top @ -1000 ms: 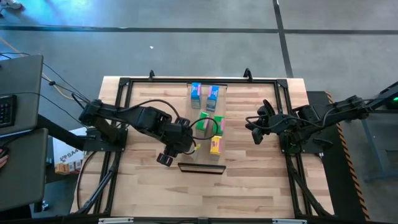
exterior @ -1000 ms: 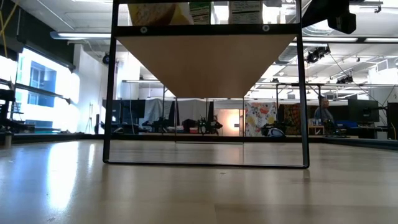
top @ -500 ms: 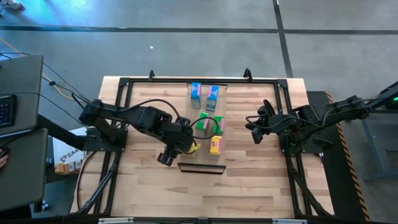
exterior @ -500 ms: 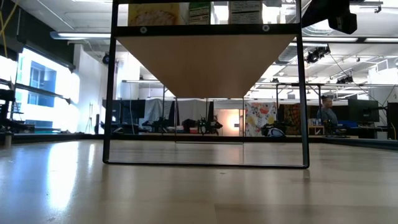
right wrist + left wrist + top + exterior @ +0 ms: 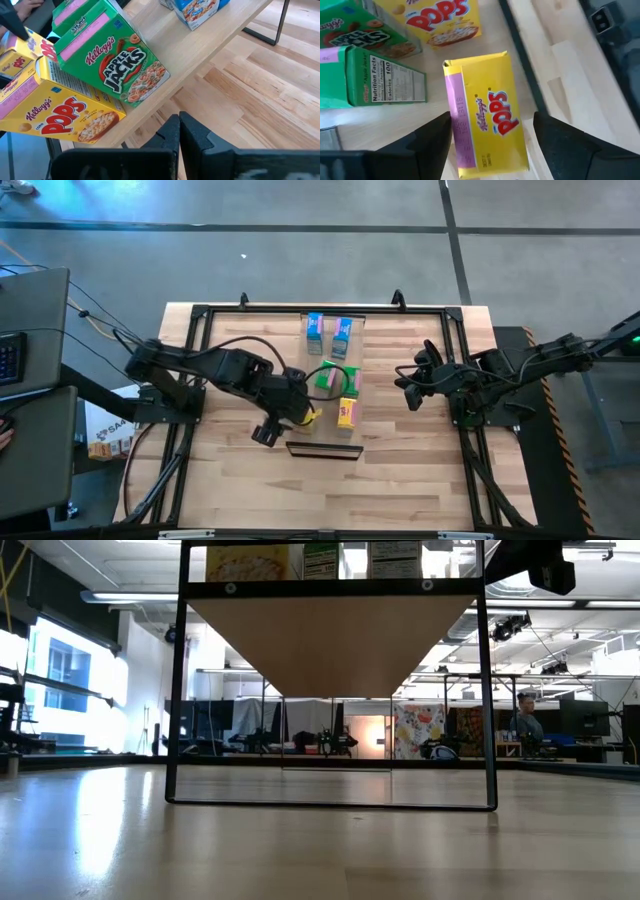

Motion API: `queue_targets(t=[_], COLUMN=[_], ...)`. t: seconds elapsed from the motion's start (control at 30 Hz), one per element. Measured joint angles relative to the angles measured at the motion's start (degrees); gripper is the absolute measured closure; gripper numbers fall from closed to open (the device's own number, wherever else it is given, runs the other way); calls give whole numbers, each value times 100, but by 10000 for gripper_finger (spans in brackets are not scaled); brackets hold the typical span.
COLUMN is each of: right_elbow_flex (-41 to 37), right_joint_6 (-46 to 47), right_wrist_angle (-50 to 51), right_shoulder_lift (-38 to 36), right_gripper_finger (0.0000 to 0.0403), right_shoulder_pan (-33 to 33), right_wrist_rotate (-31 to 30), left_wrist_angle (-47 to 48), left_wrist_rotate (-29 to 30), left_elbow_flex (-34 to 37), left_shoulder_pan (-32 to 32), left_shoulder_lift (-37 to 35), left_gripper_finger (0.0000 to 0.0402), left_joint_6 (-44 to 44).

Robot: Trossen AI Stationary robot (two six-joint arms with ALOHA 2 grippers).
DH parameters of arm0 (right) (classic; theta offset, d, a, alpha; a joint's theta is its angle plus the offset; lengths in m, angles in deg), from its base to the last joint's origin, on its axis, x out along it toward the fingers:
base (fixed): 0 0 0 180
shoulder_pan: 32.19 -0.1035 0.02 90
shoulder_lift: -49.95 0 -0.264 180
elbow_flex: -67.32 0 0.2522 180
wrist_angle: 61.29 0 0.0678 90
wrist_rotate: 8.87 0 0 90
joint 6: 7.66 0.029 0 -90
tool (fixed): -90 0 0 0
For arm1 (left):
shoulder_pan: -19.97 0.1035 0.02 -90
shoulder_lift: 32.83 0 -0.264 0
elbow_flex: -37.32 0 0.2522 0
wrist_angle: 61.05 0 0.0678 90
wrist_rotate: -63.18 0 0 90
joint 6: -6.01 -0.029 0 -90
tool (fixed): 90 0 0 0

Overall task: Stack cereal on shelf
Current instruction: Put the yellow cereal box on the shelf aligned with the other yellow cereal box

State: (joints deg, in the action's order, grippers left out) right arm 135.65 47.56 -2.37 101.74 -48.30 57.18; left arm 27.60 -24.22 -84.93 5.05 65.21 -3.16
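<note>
The shelf (image 5: 335, 352) stands raised over the middle of the table and carries several cereal boxes: two blue (image 5: 315, 328) at its far end, two green (image 5: 330, 375) in the middle, and a yellow one (image 5: 347, 413) near its front edge. A second yellow box (image 5: 485, 130) sits on the shelf beside that one. My left gripper (image 5: 492, 145) hangs open over this second box, pointing steeply down, one finger on each long side. My right gripper (image 5: 408, 395) is shut and holds nothing. It hovers right of the shelf, facing the boxes. My left gripper is open around the second yellow box, which rests on the shelf. One finger (image 5: 437, 140) overlaps the box's purple side (image 5: 454, 107) in the wrist view, and I cannot tell whether it touches. The other finger (image 5: 560, 145) stands clear of the box.
The shelf rests on a thin black frame (image 5: 180, 740) with open room beneath. A black rail frame (image 5: 200, 315) runs around the tabletop. Bare butcher-block table (image 5: 330, 490) lies in front of the shelf. A person (image 5: 525, 720) shows far off in the room.
In the low view the second yellow box looked tilted and blurred a second ago. It now stands square on the shelf. Neither arm has visibly shifted.
</note>
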Motion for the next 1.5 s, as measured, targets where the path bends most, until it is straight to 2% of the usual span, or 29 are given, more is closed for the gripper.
queue_targets(t=[0.3,0.5,0.63,0.77,1.0,1.1,1.2,1.5], right_elbow_flex=[0,1,1,2,2,2,2,7], right_joint_6=[-17,-17,1,22,-2,-24,-26,-160], right_wrist_angle=[2,2,4,1,-2,-8,-37,-318], right_shoulder_lift=[2,1,2,81,411,516,527,469], right_gripper_finger=[403,403,403,403,403,403,403,403], right_shoulder_pan=[1,1,1,0,1,-1,-1,-3], right_wrist_rotate=[-35,-154,-154,-150,-21,37,50,679], left_wrist_angle=[-18,-212,-590,-1548,-3721,-4724,-5237,-5306], left_wrist_rotate=[-199,121,260,283,263,254,238,-309], left_elbow_flex=[-2,-4,105,999,3653,4581,5103,5248], left_shoulder_pan=[0,153,463,762,907,912,963,1022], left_shoulder_lift=[-439,-892,-1196,-1815,-3083,-3365,-3394,-3220], left_gripper_finger=[133,133,144,203,381,388,397,401], left_joint_6=[0,28,399,750,2140,2986,3575,4166])
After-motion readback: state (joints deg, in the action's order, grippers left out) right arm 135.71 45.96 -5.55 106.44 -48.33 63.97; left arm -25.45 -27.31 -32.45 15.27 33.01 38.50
